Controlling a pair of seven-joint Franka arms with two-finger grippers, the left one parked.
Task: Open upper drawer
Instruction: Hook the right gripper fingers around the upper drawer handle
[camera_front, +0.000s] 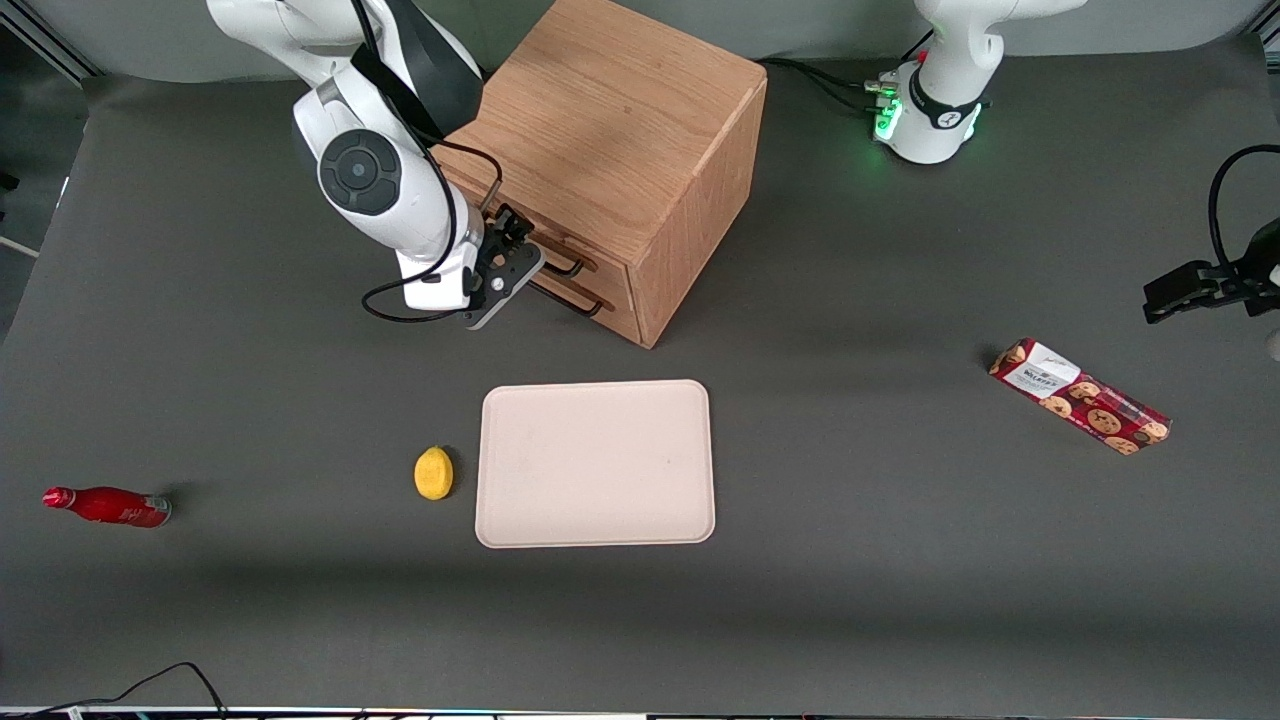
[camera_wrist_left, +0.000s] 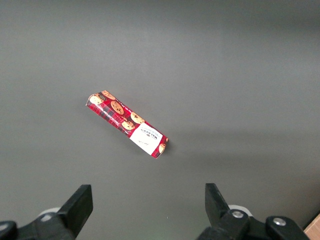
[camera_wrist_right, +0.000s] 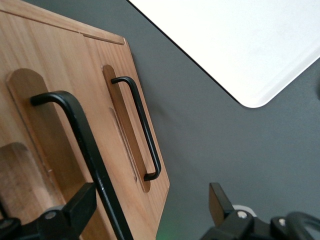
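The oak cube cabinet (camera_front: 620, 130) stands at the back of the table, its drawers facing the working arm's end. The upper drawer (camera_front: 598, 262) (camera_wrist_right: 55, 125) looks shut. Its thin black bar handle (camera_front: 563, 264) (camera_wrist_right: 85, 150) runs between the fingers of my right gripper (camera_front: 508, 238) (camera_wrist_right: 150, 202), close to one finger (camera_wrist_right: 75, 205) and not pinched. The gripper is open, right in front of the drawer fronts. Below it, closer to the table, the lower drawer's identical handle (camera_front: 582, 303) (camera_wrist_right: 142, 130) is free.
A beige tray (camera_front: 596, 463) (camera_wrist_right: 240, 45) lies nearer the front camera than the cabinet, with a yellow lemon (camera_front: 434, 472) beside it. A red bottle (camera_front: 105, 506) lies toward the working arm's end. A cookie box (camera_front: 1080, 396) (camera_wrist_left: 127, 124) lies toward the parked arm's end.
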